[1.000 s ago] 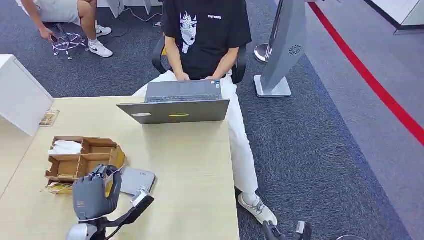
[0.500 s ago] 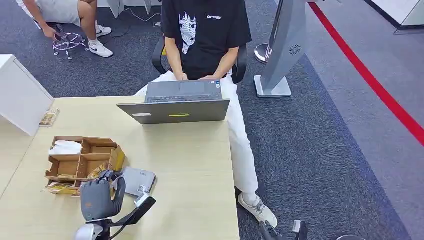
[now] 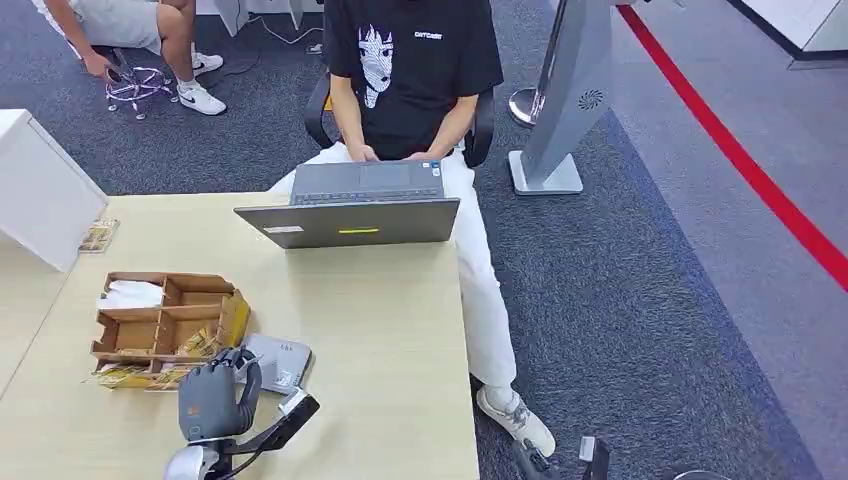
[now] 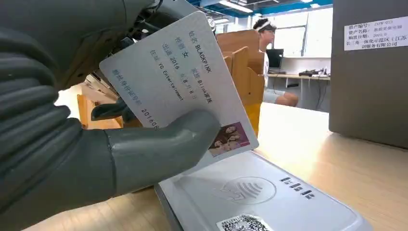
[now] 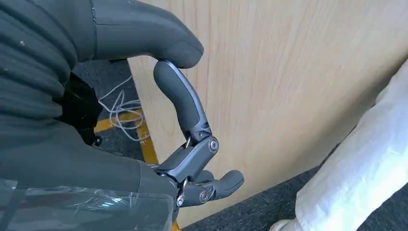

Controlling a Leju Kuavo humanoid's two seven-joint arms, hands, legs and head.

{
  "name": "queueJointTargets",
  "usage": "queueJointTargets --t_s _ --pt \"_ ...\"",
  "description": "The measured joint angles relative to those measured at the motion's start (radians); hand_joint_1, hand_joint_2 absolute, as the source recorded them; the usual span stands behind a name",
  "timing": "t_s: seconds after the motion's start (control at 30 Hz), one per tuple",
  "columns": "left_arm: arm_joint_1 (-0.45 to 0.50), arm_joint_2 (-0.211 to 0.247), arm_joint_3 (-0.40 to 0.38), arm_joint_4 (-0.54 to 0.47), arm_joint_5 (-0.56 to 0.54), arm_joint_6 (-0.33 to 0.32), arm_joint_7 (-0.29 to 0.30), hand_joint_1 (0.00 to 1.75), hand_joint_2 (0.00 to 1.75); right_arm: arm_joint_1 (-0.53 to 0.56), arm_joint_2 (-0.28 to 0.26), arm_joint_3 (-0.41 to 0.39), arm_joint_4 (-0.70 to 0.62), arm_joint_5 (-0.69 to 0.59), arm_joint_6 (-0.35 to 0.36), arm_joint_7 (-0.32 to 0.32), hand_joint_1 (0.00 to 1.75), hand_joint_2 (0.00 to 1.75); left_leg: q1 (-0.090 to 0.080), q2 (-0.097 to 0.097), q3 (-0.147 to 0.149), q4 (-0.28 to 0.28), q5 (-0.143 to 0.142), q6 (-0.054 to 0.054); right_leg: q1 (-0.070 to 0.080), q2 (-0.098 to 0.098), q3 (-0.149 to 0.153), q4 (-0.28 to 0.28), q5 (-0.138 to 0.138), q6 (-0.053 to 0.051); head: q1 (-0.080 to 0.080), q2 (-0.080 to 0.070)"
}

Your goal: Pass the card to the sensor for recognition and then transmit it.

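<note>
My left hand hovers at the table's near side, at the front corner of the flat grey card sensor. In the left wrist view, the thumb and the fingers behind pinch a white ID card bearing printed text and a small photo. The card is tilted, with its lower corner just above the sensor, close to the wave symbol. My right hand hangs beside the table's wooden edge, fingers curled in and holding nothing.
A wooden compartment box holding cards and paper stands just left of the sensor. A person sits at the table's far side behind an open grey laptop. A white box stands at far left. The table's right edge meets carpet.
My left hand has moved down and to the right with the card, from beside the wooden box to the sensor's near corner. The rest of the scene is still.
</note>
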Motion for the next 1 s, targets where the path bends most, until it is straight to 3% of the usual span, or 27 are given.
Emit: queueJointTargets --t_s 0.7,1.0 --pt "-0.017 0.0 0.007 0.033 0.0 0.001 -0.001 1.75 1.75 -0.001 0.003 -0.002 0.0 0.005 0.001 -0.002 0.0 1.75 0.0 0.0 0.0 0.0 0.002 0.0 0.0 0.0 0.001 0.0 0.001 0.001 0.0 0.0" --pt "-0.031 -0.004 0.01 0.049 0.007 -0.004 -0.021 1.75 1.75 -0.012 0.006 -0.009 0.0 -0.001 0.039 -0.001 0.0 1.75 0.0 0.0 0.0 0.0 0.003 0.002 0.0 -0.001 0.001 0.0 0.002 0.001 0.0 0.0"
